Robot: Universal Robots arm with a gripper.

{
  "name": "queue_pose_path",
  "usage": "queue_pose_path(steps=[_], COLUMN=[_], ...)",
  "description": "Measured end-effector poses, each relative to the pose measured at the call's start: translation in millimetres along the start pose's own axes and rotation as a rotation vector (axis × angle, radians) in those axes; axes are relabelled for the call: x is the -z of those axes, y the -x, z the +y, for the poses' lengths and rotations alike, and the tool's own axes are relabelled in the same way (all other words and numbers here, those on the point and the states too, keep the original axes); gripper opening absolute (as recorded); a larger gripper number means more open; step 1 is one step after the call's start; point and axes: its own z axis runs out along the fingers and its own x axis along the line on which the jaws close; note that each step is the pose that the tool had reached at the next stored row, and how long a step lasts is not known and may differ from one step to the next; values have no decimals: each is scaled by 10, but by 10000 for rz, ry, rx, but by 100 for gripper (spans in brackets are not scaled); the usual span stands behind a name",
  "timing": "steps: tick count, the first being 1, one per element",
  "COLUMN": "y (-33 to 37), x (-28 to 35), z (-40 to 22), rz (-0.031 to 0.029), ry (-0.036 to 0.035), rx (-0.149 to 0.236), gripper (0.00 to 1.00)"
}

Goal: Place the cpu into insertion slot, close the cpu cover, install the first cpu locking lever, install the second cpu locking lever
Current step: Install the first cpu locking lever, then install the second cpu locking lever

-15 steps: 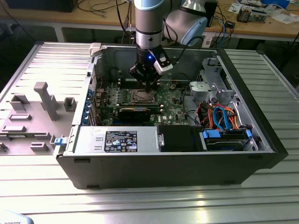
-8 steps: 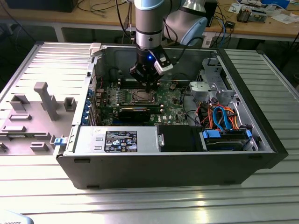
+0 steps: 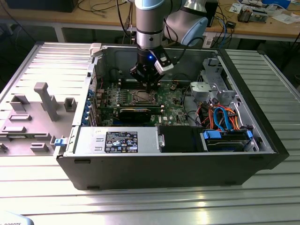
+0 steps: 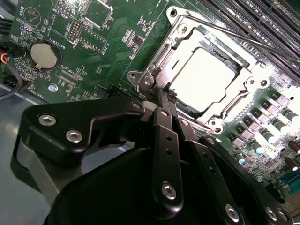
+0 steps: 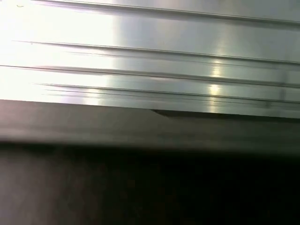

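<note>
In the exterior view the arm reaches down into the open computer case, and my gripper [image 3: 148,87] hangs just above the insertion slot [image 3: 142,97] on the green motherboard [image 3: 176,101]. In the second wrist view the cpu [image 4: 206,77] lies flat in the slot, with the cpu cover [image 4: 248,82] down around it as a silvery frame. My gripper [image 4: 163,96] is shut, its black fingertips pressed together at the slot's corner, beside a screw post. A thin locking lever rod [image 4: 225,33] runs along the far side of the slot. I cannot tell whether the fingertips touch a lever.
A drive cage with orange and blue cables [image 3: 220,117] fills the case on the exterior view's right, and a black box [image 3: 178,138] sits along the front wall. A grey fixture tray [image 3: 37,112] lies outside the case. A coin battery [image 4: 44,55] and long black slots [image 4: 262,18] flank the slot.
</note>
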Motion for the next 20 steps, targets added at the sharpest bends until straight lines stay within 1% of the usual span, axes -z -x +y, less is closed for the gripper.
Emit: queue_pose_path(steps=[1, 5, 7, 8, 12, 14, 15, 16, 17, 20], y=[1, 0, -1, -1, 6, 5, 6, 5, 3, 3], x=[-10, -21, -21, -20, 29, 74, 84, 90, 89, 88], z=[3, 2, 6, 6, 11, 7, 7, 2, -24, -29], rz=[-4, 2, -1, 0, -23, -5, -5, -2, -2, -3], ry=[13, 1, 51, 57, 82, 57, 53, 46, 47, 48], rx=[0, -1, -5, -5, -5, -3, -3, -4, -5, -4], gripper=[11, 11, 11, 11, 11, 11, 11, 11, 11, 11])
